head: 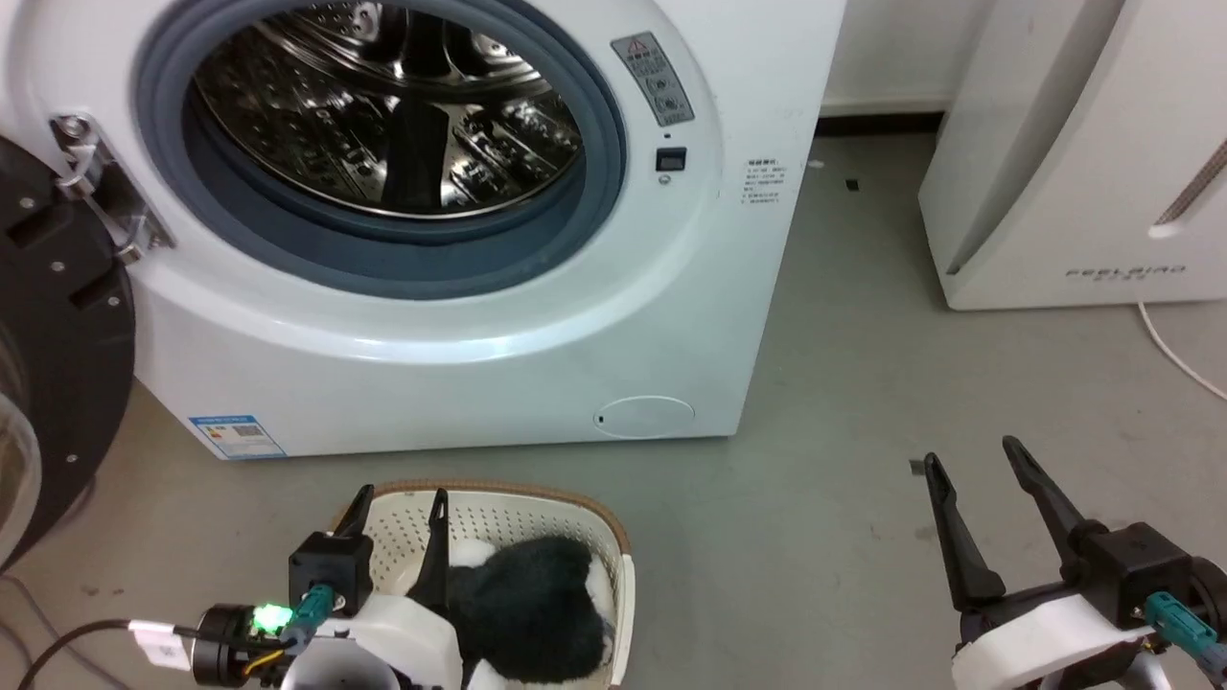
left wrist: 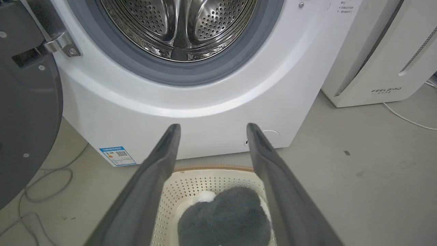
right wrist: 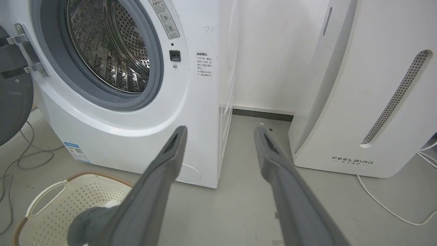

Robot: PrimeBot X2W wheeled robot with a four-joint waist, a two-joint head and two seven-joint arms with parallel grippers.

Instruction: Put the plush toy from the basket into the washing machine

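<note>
Head view: the plush toy (head: 532, 604) is seen lying in the basket (head: 498, 522) at lower centre, below the washing machine (head: 460, 326). The left hand (head: 402, 494) is held wide over the basket, and the right hand (head: 970, 452) is held wide at lower right.

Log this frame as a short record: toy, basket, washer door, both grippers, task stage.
plush toy: lying in the basket, black fur with white patches
washing machine: door open at the head view's left, drum exposed
left gripper: open, over the basket; toy lies between its fingers in the left wrist view, contact unclear
right gripper: open, holding nothing, over the floor
task stage: toy not yet picked up
</note>
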